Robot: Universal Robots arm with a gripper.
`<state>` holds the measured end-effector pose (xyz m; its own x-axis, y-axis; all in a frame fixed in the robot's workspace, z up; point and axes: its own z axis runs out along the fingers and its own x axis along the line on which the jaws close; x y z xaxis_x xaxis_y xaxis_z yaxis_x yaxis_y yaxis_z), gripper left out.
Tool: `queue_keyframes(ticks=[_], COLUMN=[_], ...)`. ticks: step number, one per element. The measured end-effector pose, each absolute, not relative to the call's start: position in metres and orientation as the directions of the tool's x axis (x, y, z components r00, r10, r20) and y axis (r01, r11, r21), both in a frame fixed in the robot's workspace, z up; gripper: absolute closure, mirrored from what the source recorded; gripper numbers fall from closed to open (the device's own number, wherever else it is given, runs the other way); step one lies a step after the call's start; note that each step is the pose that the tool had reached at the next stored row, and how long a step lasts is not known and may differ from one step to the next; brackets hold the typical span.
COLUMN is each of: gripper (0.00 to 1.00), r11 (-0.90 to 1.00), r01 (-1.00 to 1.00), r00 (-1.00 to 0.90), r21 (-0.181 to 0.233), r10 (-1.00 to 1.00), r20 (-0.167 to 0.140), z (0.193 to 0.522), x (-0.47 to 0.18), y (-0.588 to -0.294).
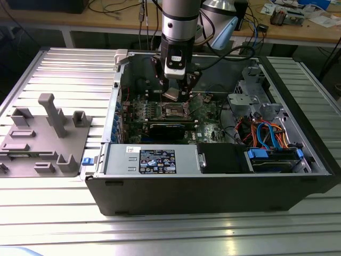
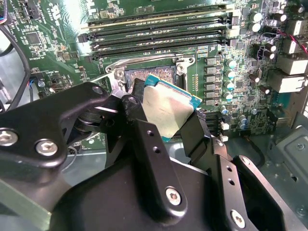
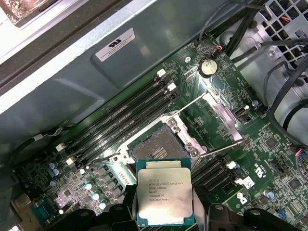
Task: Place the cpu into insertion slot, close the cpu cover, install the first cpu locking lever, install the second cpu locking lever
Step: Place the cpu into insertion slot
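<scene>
**Item: cpu** [image 3: 165, 197]. Count one. Your hand [image 2: 168, 120] is clamped on two opposite edges of it, the silver top facing up in the first wrist view. It hangs in the air, tilted in the second wrist view, and touches nothing on the board.

**Item: insertion slot** [image 3: 161, 151]. Count one, bare, dark centre exposed. In the exterior view it sits at 6 o'clock of the cpu, close by, with a gap between them.

**Item: cpu cover** [image 3: 224, 115]. Count one, swung open and lying away from the slot.

**Item: locking levers.** Count two, thin metal rods [image 3: 188, 102] and [image 3: 222, 147]. As far as you can judge, both are released and clear of the slot.

**Progress.** First step in hand and not finished: chip carried, not seated. Cover unclosed, neither lever latched, so all four steps remain.

**Surroundings.** Memory slots [image 3: 122, 120], count eight, four on each side of the slot. Coin cell [image 3: 208, 67], count one. Computer case [image 1: 213, 186], count one, open, on the ribbed metal counter [image 1: 64, 69]. Grey fixture tray [image 1: 42, 138], count one, at 9 o'clock of the case in the exterior view.
</scene>
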<state>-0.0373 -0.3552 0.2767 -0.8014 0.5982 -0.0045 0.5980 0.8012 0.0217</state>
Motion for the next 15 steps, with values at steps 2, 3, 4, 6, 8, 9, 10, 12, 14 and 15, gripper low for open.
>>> queue_keyframes(ticks=[2, 3, 4, 6, 8, 9, 10, 12, 14, 15], gripper=[0.45, 0.45, 0.45, 0.45, 0.45, 0.45, 0.45, 0.45, 0.45, 0.45], r11=[0.801, 0.800, 0.800, 0.799, 0.799, 0.799, 0.798, 0.798, 0.797, 0.797], r01=[0.599, 0.599, 0.599, 0.601, 0.601, 0.601, 0.602, 0.602, 0.603, 0.604], r00=[-0.801, -0.801, -0.800, -0.799, -0.799, -0.799, -0.799, -0.798, -0.797, -0.797], r21=[0.022, 0.022, 0.022, 0.022, 0.021, 0.021, 0.021, 0.021, 0.021, 0.021], r10=[0.599, 0.599, 0.600, 0.601, 0.601, 0.602, 0.602, 0.603, 0.603, 0.604], r20=[-0.005, -0.005, -0.005, -0.005, -0.005, -0.005, -0.005, -0.005, -0.005, -0.005], z=[0.2767, 0.2767, 0.2766, 0.2766, 0.2766, 0.2766, 0.2766, 0.2767, 0.2766, 0.2767], x=[-0.0374, -0.0374, -0.0373, -0.0374, -0.0374, -0.0373, -0.0374, -0.0373, -0.0374, -0.0373], y=[-0.3552, -0.3552, -0.3552, -0.3552, -0.3552, -0.3552, -0.3552, -0.3552, -0.3552, -0.3552])
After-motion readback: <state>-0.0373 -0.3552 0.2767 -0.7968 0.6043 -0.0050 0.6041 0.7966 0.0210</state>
